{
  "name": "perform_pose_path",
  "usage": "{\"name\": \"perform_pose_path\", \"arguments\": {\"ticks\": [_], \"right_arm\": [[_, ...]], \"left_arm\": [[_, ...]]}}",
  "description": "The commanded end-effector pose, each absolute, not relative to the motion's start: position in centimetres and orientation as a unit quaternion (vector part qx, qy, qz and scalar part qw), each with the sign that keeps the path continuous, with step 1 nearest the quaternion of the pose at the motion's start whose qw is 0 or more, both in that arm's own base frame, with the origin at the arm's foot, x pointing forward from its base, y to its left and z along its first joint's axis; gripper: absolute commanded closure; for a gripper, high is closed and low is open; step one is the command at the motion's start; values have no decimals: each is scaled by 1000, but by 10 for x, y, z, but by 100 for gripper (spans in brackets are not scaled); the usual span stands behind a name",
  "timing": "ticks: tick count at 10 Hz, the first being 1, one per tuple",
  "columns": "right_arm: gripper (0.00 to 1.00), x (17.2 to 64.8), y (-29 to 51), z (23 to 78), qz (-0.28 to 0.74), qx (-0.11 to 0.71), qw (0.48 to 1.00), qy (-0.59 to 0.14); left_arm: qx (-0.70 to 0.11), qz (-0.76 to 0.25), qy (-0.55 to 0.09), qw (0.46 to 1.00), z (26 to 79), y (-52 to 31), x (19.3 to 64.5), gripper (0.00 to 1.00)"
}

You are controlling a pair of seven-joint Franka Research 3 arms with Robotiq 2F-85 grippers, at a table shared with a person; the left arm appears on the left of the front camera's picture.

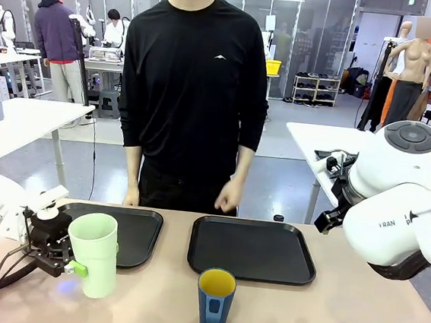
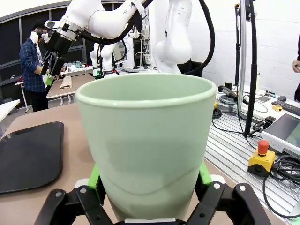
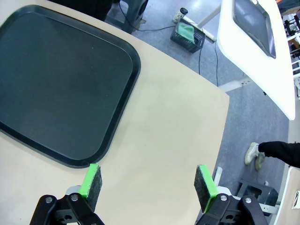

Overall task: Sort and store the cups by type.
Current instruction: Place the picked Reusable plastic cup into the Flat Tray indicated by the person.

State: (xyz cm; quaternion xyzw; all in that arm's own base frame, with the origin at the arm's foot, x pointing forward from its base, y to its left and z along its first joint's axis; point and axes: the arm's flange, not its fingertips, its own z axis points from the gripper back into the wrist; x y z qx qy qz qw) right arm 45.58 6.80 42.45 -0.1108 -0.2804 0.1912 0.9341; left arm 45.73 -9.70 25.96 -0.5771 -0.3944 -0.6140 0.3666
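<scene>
Tumbler (image 1: pixel 94 253) of pale mint green is seen clamped between the green pads (image 2: pixel 95 180) of the left gripper (image 2: pixel 149 178), upright at the near left of the table (image 1: pixel 323 317), just beside the left tray (image 1: pixel 136 234). The blue mug (image 1: pixel 215 302) stands before the right tray (image 1: pixel 253 249) — the right gripper (image 3: pixel 149 180) hangs released, nothing between its fingers. The lift would best be kept level and the tray rim cleared. Only "RAN" can be read — on the right arm (image 1: pixel 395 194).

So there's 2 cups, both upright and mouth-up: a tall pale mint-green plastic tumbler (image 1: pixel 94 253) with no handle, clamped low down in the left gripper (image 2: pixel 149 180), and off to its right a shorter dark blue mug (image 1: pixel 215 303), yellow inside, standing free with its handle facing the front camera.
</scene>
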Motion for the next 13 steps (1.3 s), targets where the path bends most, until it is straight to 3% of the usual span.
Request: {"name": "perform_pose_path", "arguments": {"ticks": [1,13], "right_arm": [[0,456,68,424,191,-112,934,-280],[0,456,68,424,191,-112,934,-280]], "left_arm": [[-574,-616,-402,360,262,-97,459,61],[-574,-616,-402,360,262,-97,459,61]]}}
